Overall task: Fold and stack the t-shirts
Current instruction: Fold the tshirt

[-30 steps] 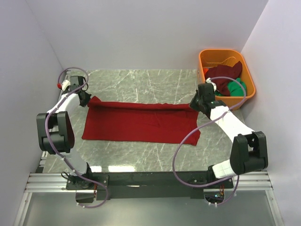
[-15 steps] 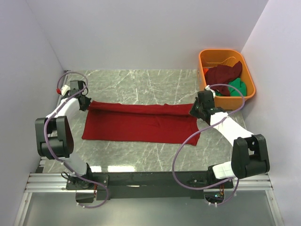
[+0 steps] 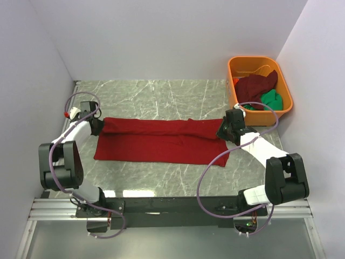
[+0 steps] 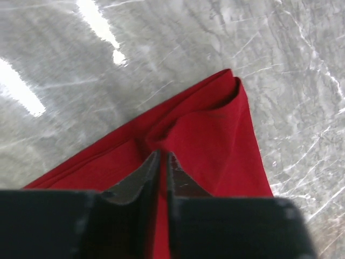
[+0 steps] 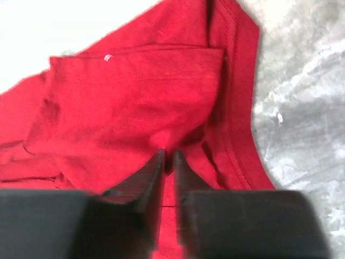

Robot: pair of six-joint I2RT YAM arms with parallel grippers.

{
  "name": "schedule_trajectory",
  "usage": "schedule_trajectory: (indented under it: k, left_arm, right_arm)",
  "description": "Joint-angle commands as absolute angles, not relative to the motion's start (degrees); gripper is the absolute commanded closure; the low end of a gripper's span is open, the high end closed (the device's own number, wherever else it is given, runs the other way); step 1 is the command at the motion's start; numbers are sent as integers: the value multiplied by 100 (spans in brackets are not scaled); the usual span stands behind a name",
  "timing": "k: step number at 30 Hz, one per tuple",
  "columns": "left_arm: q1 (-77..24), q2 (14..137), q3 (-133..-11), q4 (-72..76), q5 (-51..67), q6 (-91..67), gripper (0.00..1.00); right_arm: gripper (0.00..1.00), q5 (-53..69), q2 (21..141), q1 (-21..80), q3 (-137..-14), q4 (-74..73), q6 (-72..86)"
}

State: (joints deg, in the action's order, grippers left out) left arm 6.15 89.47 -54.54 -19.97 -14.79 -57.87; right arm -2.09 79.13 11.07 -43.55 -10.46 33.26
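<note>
Folding the red shirt (image 3: 161, 141), spread mid-frame on the desk (image 3: 161, 97), looks like your current step: left tool (image 4: 163, 155) and right tool (image 5: 168, 154) each pinch its upper edge, clamped nearly closed on cloth. Next, open both grippers to let go of the cloth.

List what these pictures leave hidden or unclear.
1. Left gripper and right gripper: in the top view the wrists cover their fingertips.
2. Red shirt: in every view its own top cloth hides the layers beneath.
3. Tub, top view: the maroon shirt overlaps the green shirt, and anything under them is hidden.
4. Right wrist view: glare washes out the upper left corner.
</note>
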Motion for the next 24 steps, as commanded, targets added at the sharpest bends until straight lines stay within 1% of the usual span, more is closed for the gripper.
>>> schedule_trajectory:
  k: [1, 2, 3, 4, 7, 10, 13, 14, 15, 17, 21, 22, 24]
  left_arm:
    - [633, 8473, -5309, -1854, -1635, -5959, 81]
    - [633, 8360, -5300, -1863, -1635, -5959, 69]
    - [642, 8315, -5335, -1924, -1661, -5968, 63]
    - [633, 8262, -5352, -1986, -1679, -5968, 57]
    - [633, 8025, -5370, -1960, -1618, -5898, 55]
    - [528, 7989, -5475, -1793, -1284, -5713, 58]
    - [-129, 8217, -5843, -1740, -1396, -5503, 57]
    - [-332, 8418, -5975, -1766, -1484, -5380, 55]
    - [-691, 8542, -6098, -1801, -1477, -5309, 54]
    - [-1087, 8875, -6433, -1784, -1328, -5151, 53]
    - [-1589, 9386, -6829, -1627, -889, -4887, 53]
    - [-1669, 9482, -6925, -1522, -609, -4808, 53]
    - [-1862, 9799, -7066, -1582, -475, -4729, 54]
  right_arm:
    - [68, -316, 7691, 1134, -4228, -879, 3287]
    - [61, -308, 7638, 1125, -4219, -940, 3270]
    - [52, -325, 7516, 1125, -4219, -984, 3270]
    - [49, -325, 7445, 1125, -4254, -1028, 3243]
    - [45, -325, 7164, 1134, -4394, -1239, 3199]
    - [45, -430, 7303, 1134, -4805, -1327, 3129]
    - [46, -518, 7900, 1134, -5385, -1503, 3111]
    - [46, -588, 8058, 1134, -5509, -1503, 3094]
    - [47, -615, 8416, 1134, -5667, -1555, 3085]
    - [47, -537, 8953, 1134, -6081, -1600, 3041]
    - [48, 121, 9737, 1204, -6792, -1485, 2901]
    - [48, 71, 9912, 1361, -7142, -1511, 2839]
    - [48, -130, 10422, 1563, -7583, -1809, 2769]
